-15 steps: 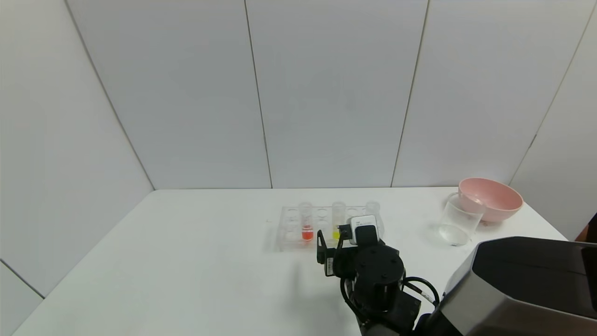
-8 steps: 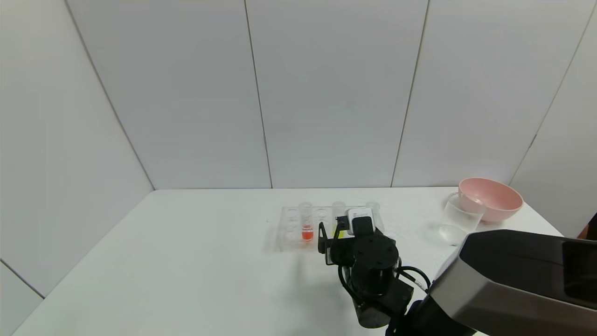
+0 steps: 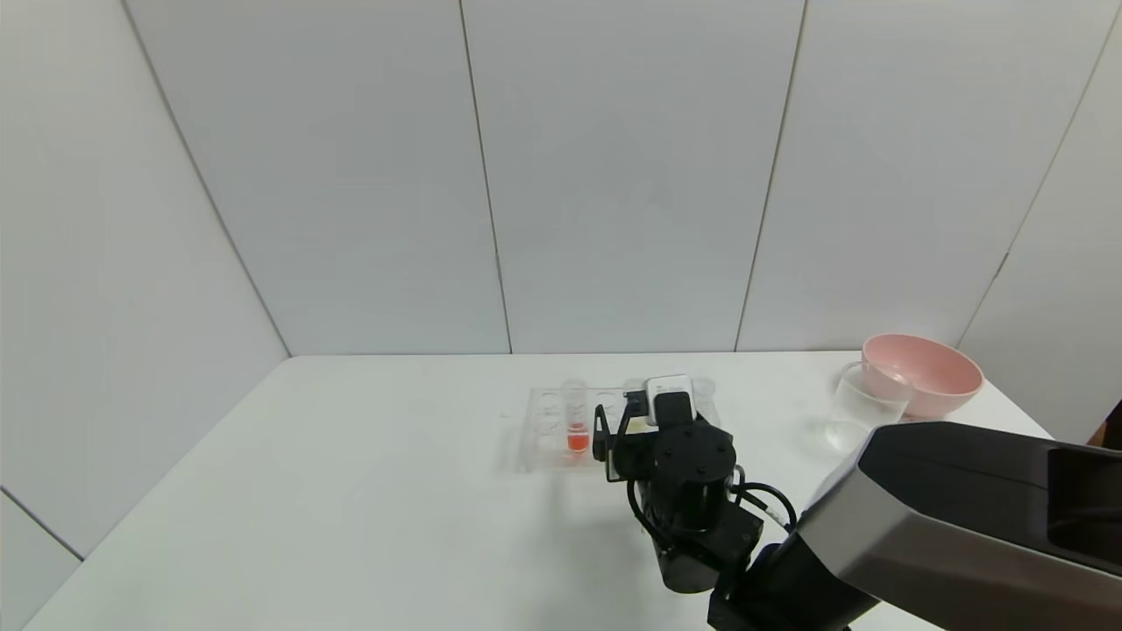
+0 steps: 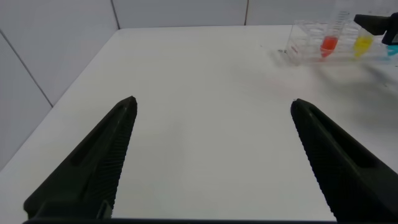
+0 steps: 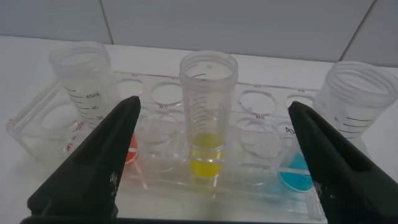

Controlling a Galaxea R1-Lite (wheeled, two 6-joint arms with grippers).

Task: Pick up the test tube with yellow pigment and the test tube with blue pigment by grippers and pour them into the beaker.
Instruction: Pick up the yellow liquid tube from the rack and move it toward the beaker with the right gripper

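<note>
While the right pincer [image 3: 614, 436] hangs low over the desk [image 3: 351, 491] at the near edge of the clear rack [image 3: 548, 429], its two black fingers [image 5: 93, 168] stand wide apart with nothing between them but air. From the right wrist view the yellow tube [image 5: 208, 115] stands upright in the rack, centred in the gap between the fingers and touched by neither. Its yellow liquid sits at the conical bottom. To one side of it stands the orange-red tube [image 5: 84, 81], partly hidden behind a finger; to the other side stands the blue tube [image 5: 351, 118], with cyan liquid at its base. All three are upright in separate holes of the rack, with empty holes between them.

From the head view the wrist and white camera box [image 3: 669, 388] cover the yellow and blue tubes, so only the orange-red one shows clearly, left of the pincer. The beaker [image 3: 863, 407] stands well apart to the right, just beside the pink bowl [image 3: 920, 372] and partly overlapped by the right arm's housing.

The left pincer [image 4: 211, 155] is not seen from the head view; its own wrist view shows its fingers spread wide over bare desk, holding nothing, with the rack far off.
</note>
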